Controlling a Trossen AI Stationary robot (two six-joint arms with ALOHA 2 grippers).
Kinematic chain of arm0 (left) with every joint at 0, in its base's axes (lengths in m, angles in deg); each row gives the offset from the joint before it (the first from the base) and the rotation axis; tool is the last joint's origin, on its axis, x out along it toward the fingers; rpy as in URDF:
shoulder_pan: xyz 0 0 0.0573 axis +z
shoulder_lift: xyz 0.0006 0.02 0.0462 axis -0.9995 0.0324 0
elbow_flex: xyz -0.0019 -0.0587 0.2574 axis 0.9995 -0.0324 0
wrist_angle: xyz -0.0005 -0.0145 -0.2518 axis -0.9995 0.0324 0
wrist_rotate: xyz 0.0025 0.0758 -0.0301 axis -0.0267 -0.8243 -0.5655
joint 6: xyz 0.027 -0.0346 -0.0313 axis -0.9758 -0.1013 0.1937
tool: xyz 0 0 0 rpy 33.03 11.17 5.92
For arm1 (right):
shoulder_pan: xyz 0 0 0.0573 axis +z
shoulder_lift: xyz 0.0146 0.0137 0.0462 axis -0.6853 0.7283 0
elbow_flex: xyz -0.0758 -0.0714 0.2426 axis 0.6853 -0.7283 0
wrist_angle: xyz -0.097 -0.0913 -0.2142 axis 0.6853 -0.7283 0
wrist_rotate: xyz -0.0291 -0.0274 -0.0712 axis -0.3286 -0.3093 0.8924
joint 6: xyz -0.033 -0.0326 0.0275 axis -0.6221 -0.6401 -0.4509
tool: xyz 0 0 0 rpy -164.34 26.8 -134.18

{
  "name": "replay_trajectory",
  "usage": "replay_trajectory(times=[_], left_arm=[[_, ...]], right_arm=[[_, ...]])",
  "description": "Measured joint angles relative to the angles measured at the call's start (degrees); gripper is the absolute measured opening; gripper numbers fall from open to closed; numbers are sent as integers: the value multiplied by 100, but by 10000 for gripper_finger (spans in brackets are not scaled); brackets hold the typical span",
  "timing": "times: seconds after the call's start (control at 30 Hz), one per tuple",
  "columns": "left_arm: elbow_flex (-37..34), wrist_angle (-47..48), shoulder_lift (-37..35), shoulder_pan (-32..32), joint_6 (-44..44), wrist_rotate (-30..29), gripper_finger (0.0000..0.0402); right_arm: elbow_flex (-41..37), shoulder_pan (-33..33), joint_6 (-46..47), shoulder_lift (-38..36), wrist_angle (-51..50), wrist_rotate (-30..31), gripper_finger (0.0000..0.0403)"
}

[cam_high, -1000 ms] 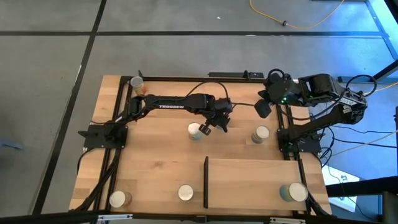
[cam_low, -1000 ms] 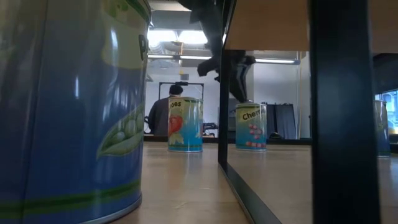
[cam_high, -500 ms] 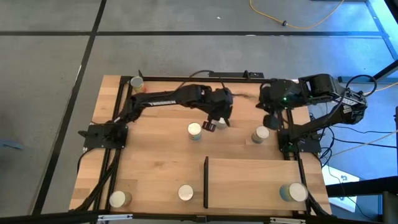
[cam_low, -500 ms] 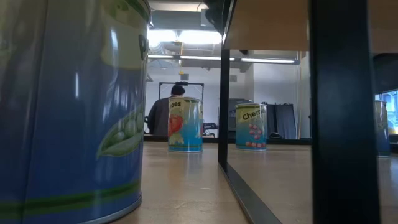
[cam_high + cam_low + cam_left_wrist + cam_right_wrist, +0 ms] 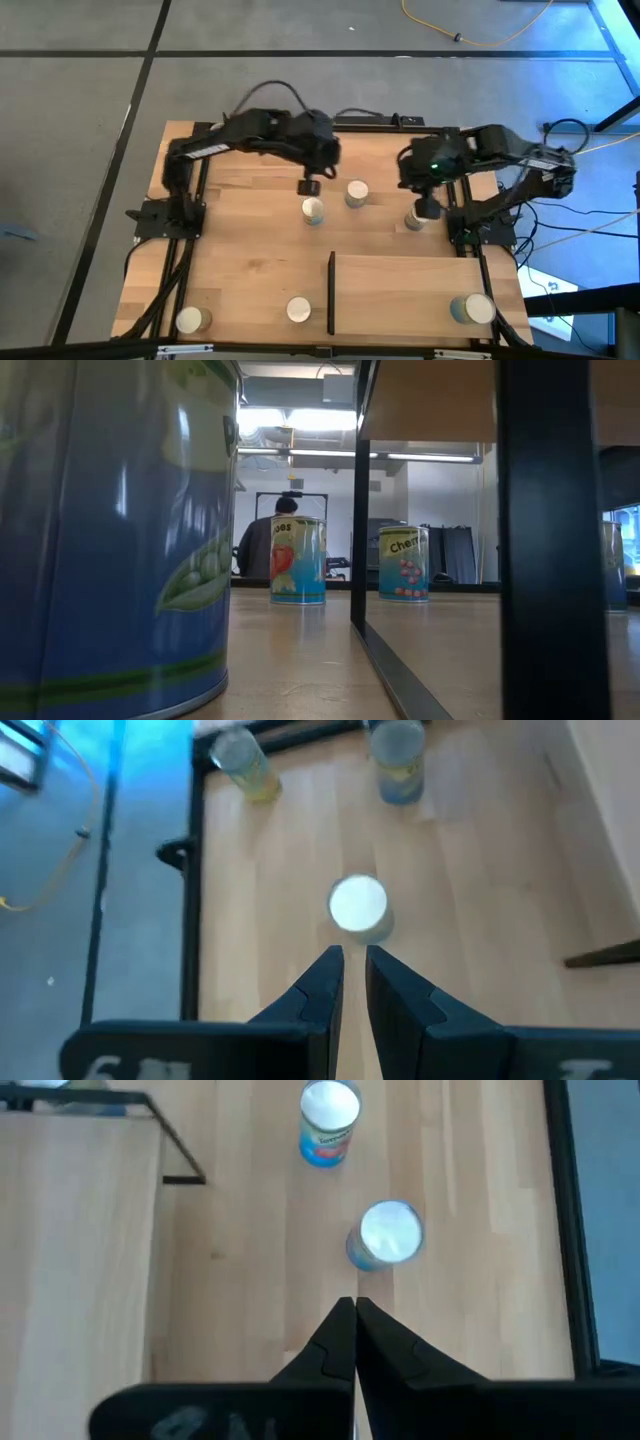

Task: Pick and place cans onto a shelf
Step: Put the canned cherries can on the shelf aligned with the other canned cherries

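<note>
Several cans stand upright on the wooden tabletop: two in the middle [image 5: 313, 209] [image 5: 356, 192], one at the right [image 5: 418, 215], three along the near edge. The shelf [image 5: 420, 295] lies at the near right, its black bar [image 5: 331, 292] on its left short edge. My left gripper [image 5: 308, 185] [image 5: 353, 970] hangs high over the middle cans, open by a narrow gap with nothing in it; a white-topped can [image 5: 358, 905] stands below and ahead. My right gripper [image 5: 428, 205] [image 5: 355, 1308] is shut and empty above the right can [image 5: 388, 1235].
The low view shows a big pea can [image 5: 110, 530] close by, a tomato can [image 5: 298, 560], a cherry can [image 5: 403, 563] and the shelf's dark edge [image 5: 358, 490]. A person [image 5: 270, 540] stands in the room behind. Black frame rails [image 5: 300, 125] run along the table's far edge.
My left gripper has risen from just above the cherry can, gone toward the table's far left and left the low view; that can now shows uncovered in the high view. My right gripper has rolled and gone toward the near edge, over the right can.
</note>
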Motion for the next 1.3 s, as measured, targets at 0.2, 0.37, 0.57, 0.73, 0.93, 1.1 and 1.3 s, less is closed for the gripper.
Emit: replay_trajectory(times=[0.2,0.37,0.57,0.73,0.93,1.1,1.3], left_arm=[[3,326,-640,24,11,-4,39],[-3,830,-999,28,183,-2,39],[0,1184,-1286,28,304,-19,39],[-2,1327,-1395,28,302,-17,39],[-1,1426,-1439,28,299,-20,39],[-3,1671,-1435,28,297,-20,39],[-3,1732,-1435,28,256,-20,39]], right_arm=[[0,-2,-205,593,448,25,22],[0,0,-205,1073,502,75,64],[0,-15,-468,1696,538,115,95],[0,-26,-676,2299,542,113,96],[0,-126,-910,2863,682,113,96],[0,-426,-496,3193,756,66,97],[0,-747,289,3352,765,-152,97]])
